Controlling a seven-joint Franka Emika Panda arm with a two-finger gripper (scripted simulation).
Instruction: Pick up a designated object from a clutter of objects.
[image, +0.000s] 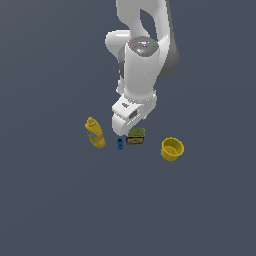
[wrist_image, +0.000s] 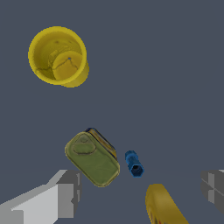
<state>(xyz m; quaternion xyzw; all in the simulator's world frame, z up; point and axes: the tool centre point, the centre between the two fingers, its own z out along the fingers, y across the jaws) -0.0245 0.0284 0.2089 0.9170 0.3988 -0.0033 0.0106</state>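
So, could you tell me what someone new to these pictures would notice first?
The big white arm fills the upper middle of the exterior view, its open gripper above the olive-green can. Around the can lie a tiny blue object, a yellow bottle on that view's left and a yellow cup on its right.

White arm bent downward, gripper (wrist_image: 142, 188) spread wide — empty

A simulator's bare scene, not a real room: a flat, featureless slate-grey ground (image: 50, 210) runs to every edge, with no walls or furniture, everything smoothly rendered.
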